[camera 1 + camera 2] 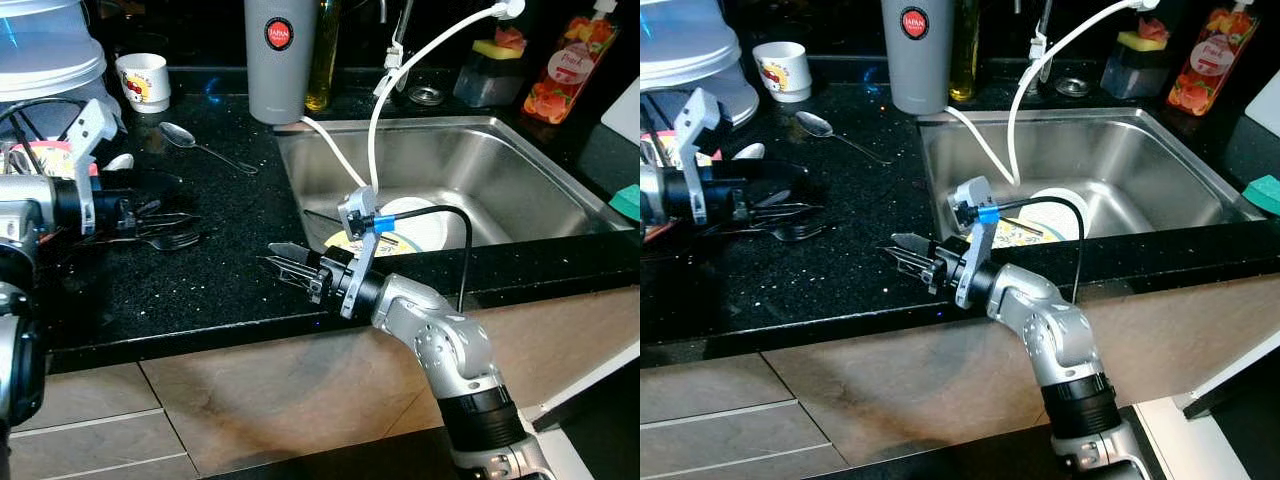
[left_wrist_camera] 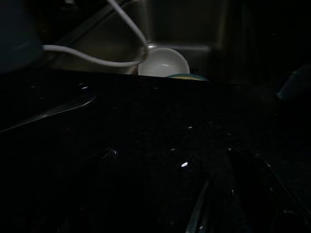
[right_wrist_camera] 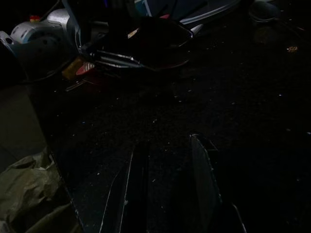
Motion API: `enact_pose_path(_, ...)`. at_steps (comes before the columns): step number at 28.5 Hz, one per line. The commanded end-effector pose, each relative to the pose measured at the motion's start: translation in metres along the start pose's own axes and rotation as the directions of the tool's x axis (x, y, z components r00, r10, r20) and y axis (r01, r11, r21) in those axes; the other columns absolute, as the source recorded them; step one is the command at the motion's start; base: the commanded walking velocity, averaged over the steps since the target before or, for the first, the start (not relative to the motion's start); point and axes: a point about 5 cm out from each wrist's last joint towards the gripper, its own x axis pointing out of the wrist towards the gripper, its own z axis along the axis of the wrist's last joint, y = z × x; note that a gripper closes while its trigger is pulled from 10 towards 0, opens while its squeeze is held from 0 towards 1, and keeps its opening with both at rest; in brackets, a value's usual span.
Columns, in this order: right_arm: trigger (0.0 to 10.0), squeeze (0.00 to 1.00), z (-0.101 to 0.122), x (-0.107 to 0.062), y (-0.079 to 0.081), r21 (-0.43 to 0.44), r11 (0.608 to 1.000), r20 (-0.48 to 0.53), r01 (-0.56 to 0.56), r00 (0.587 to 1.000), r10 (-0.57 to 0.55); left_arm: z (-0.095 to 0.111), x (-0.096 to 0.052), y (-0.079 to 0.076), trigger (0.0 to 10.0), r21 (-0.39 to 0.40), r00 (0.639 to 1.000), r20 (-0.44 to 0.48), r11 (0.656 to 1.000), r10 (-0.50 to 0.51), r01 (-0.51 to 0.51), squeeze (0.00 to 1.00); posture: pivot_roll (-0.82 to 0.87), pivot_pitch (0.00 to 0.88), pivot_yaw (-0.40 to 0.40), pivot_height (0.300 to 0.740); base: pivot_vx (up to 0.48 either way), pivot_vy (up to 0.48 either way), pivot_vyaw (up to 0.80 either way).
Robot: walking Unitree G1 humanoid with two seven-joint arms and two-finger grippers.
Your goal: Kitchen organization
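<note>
While the left gripper [image 1: 165, 215] sits low on the black speckled countertop [image 1: 230, 270] w/ its fingers around a metal fork [image 1: 170, 240] — closed on it or not, can't tell — the right gripper [image 1: 285, 265] hovers near the counter's front edge, fingers slightly apart, nothing held. Long-handled steel spoon [image 1: 205, 148] lies behind; white plates [image 1: 425, 225] in stainless sink [image 1: 500, 170].

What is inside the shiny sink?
Inside the sink lie a white plate and a yellowish dish beside it, with a white hose dipping in. The right arm and the counter edge cover the dishes' near parts.
</note>
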Motion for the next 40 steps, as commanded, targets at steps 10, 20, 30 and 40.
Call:
enact_pose_path(10, 10.0, 0.00, -0.004, 0.003, 0.008, 0.003, 1.000, 0.004, -0.023, 1.000, 0.023, -0.013, 0.012, -0.007, 10.0, 0.043, 0.997, -0.071, 0.999, -0.022, 0.025, 0.00, 0.12, 0.154, -0.044, 0.740, 0.000, 0.000, 0.00)
enact_pose_path(20, 10.0, 0.00, -0.005, 0.003, 0.009, 0.009, 1.000, -0.001, -0.026, 1.000, 0.026, -0.027, 0.026, -0.015, 10.0, -0.028, 0.993, -0.105, 0.998, -0.061, 0.059, 0.00, 0.12, 0.154, -0.044, 0.740, 0.000, 0.000, 0.00)
enact_pose_path(30, 10.0, 0.00, -0.005, 0.003, 0.008, 0.013, 1.000, -0.005, -0.015, 1.000, 0.015, -0.030, 0.034, -0.016, 0.0, -0.046, 0.990, -0.127, 0.998, -0.053, 0.047, 0.00, 0.11, 0.161, -0.038, 0.740, 0.000, 0.000, 0.00)
enact_pose_path(40, 10.0, 0.00, -0.004, 0.002, 0.005, 0.017, 1.000, 0.001, 0.003, 1.000, -0.003, -0.013, 0.041, -0.011, 0.0, -0.050, 1.000, 0.005, 0.999, -0.003, 0.004, 0.00, 0.11, 0.164, -0.036, 0.740, 0.000, 0.000, 0.00)
